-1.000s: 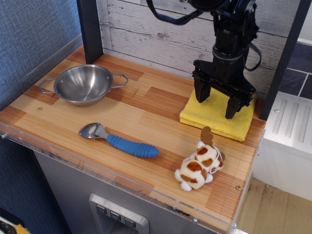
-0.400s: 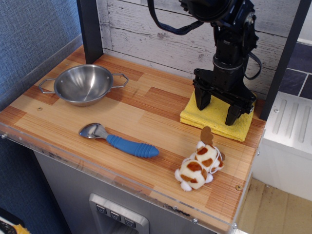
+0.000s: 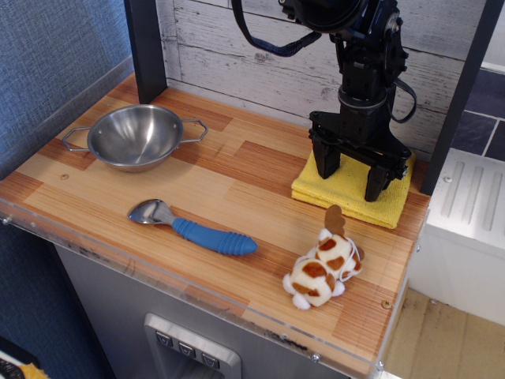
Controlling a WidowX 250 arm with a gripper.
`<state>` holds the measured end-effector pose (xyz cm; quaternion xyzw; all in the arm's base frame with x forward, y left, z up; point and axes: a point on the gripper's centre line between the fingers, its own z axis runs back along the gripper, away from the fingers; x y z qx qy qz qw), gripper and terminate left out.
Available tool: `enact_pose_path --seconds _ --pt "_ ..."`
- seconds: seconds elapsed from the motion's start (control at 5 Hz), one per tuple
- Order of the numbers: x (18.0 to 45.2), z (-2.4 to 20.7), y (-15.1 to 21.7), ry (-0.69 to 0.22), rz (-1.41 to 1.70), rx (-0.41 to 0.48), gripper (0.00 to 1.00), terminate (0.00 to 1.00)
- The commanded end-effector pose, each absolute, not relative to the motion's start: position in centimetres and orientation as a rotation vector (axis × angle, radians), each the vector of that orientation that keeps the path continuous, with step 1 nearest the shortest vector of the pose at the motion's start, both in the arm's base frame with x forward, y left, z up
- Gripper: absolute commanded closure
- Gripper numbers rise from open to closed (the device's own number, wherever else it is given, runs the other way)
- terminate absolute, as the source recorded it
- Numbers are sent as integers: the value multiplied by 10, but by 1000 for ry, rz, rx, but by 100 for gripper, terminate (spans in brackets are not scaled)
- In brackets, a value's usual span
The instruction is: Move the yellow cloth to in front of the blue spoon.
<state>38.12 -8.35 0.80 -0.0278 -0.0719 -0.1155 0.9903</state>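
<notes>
The yellow cloth (image 3: 347, 189) lies folded flat at the back right of the wooden counter. My black gripper (image 3: 351, 175) stands upright right over it, open, with one fingertip toward the cloth's left side and one toward its right. The fingertips are at or just above the fabric; I cannot tell if they touch. The blue spoon (image 3: 193, 227) lies near the front edge at the left-centre, silver bowl to the left, blue ribbed handle pointing right. It is far from the gripper.
A steel bowl (image 3: 136, 136) with two handles sits at the back left. A brown-and-white plush dog (image 3: 322, 264) lies in front of the cloth near the front right. A dark post (image 3: 146, 47) stands at the back left; a plank wall (image 3: 245, 63) runs behind.
The gripper has moved slightly down toward the cloth and stayed open. The cloth, spoon, bowl and plush have not moved.
</notes>
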Motion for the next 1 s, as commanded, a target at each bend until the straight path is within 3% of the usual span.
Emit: enact_pose_path --seconds 0.0,0.8 --pt "370 16 -58 -103 -161 -6 0 0" --pt "342 28 -1 -108 5 76 0 0"
